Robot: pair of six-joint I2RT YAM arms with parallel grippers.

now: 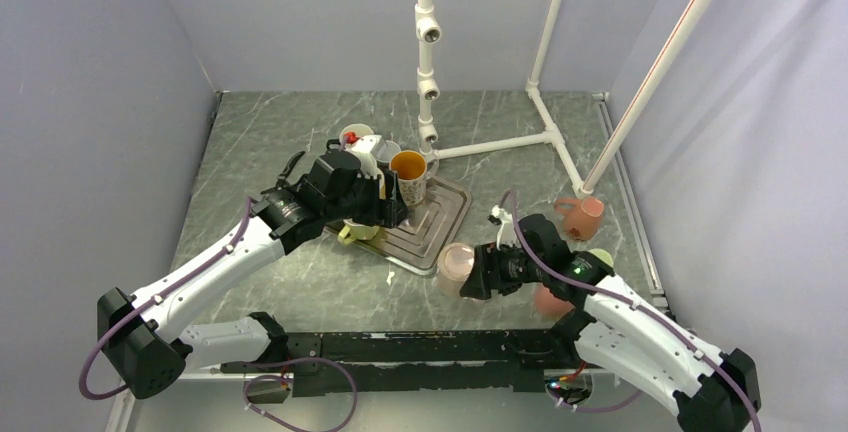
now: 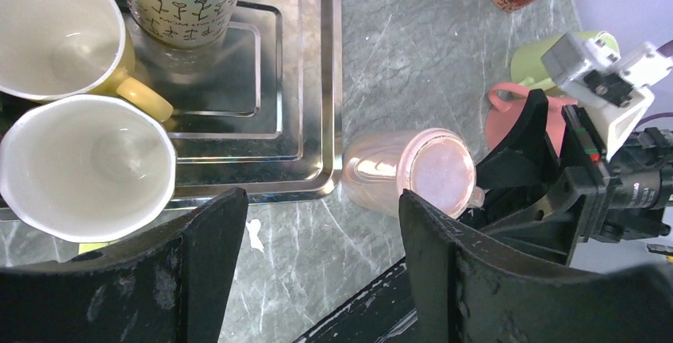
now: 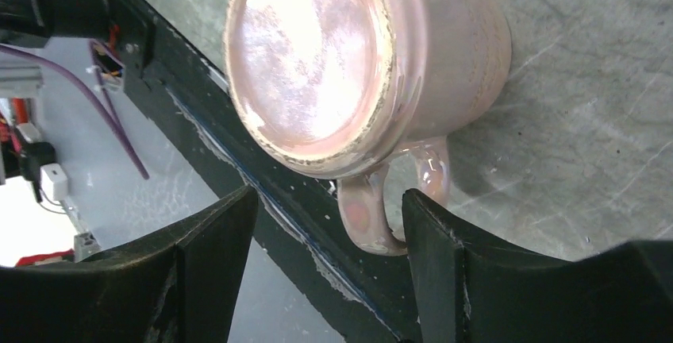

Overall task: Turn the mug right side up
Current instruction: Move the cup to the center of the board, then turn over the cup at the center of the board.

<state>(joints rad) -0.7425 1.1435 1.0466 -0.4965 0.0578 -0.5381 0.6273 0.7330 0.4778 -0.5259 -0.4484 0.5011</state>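
Just off the tray's near corner, the pink mug stands upside down on the table, base up. There the right fingers stand wide apart, closing, with the mug's handle between them; whether they touch it is unclear. Over the tray's edge, the left fingers hang open, holding nothing.
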